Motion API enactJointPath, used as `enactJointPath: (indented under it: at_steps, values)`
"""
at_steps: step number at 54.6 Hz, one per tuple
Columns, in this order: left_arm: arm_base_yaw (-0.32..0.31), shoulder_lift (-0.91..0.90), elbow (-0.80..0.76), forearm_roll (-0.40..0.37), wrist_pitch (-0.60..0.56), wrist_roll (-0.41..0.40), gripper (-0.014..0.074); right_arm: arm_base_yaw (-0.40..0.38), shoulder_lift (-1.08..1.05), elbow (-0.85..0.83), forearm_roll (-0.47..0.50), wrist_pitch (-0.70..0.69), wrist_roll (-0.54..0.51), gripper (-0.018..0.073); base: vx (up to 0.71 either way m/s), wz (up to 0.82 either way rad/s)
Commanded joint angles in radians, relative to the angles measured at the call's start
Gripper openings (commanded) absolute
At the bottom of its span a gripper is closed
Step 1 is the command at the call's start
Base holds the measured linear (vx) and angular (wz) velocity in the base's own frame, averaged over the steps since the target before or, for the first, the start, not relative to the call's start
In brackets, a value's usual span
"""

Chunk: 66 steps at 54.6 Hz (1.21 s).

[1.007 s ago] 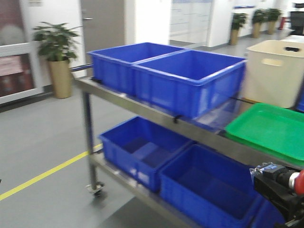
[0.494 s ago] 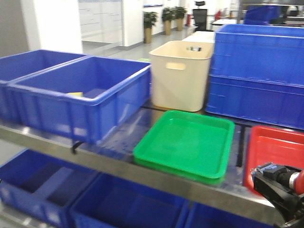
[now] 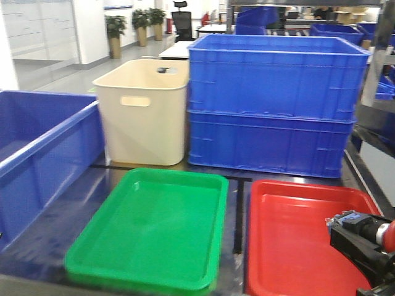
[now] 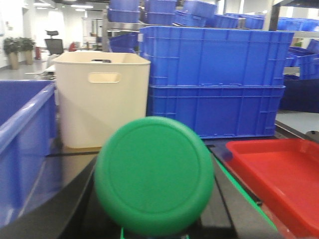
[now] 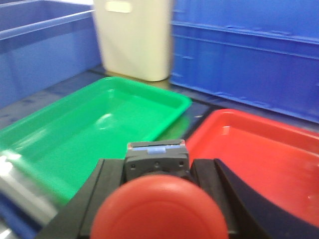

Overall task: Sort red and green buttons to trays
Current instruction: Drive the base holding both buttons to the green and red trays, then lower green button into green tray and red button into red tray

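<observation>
Front view: a green tray (image 3: pixel 148 231) and a red tray (image 3: pixel 296 243) lie side by side, close but not touching, on a dark shelf (image 3: pixel 237 216), the green one to the left in this view. Both trays show bare floors. Behind the green tray stands a cream tub (image 3: pixel 143 111) with a handle slot; behind the red tray stand two stacked blue crates (image 3: pixel 271 105). A further blue crate (image 3: pixel 37 154) borders the green tray at the picture's left edge. The right gripper (image 3: pixel 364 237) enters at the lower right corner, over the near right corner of the red tray.

Left wrist view: the left gripper (image 4: pixel 154 221) is clenched on a green button (image 4: pixel 154 174), whose round cap faces the camera and hides the contact points; dark fingers (image 4: pixel 65 211) show on either side below it. The button is held off the shelf, with the cream tub and the stacked crates in the background.

Right wrist view: the right gripper is clenched on a red button (image 5: pixel 159 211). Its fingers (image 5: pixel 107 191) press both sides of the dark body behind the red cap. The button hangs to the right of the gap between the two trays.
</observation>
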Motion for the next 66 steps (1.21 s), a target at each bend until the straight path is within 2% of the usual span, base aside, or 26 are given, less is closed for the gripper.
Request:
enactJointPath:
  at_steps: [1,31,66]
  values:
    - [-0.006,-0.004,-0.028,-0.024,-0.029,-0.007,0.0021,0.002,-0.011,-0.031,0.003,-0.091,-0.009,-0.0009,0.26,-0.37]
    - [-0.006,-0.004,-0.028,-0.024,-0.029,-0.007,0.0021,0.002,-0.011,-0.031,0.003,-0.091,-0.009,-0.0009,0.20,-0.24]
    - [-0.006,-0.004,-0.028,-0.024,-0.029,-0.007,0.0021,0.002,-0.011,-0.031,0.003,-0.091,-0.009,-0.0009,0.04,-0.07]
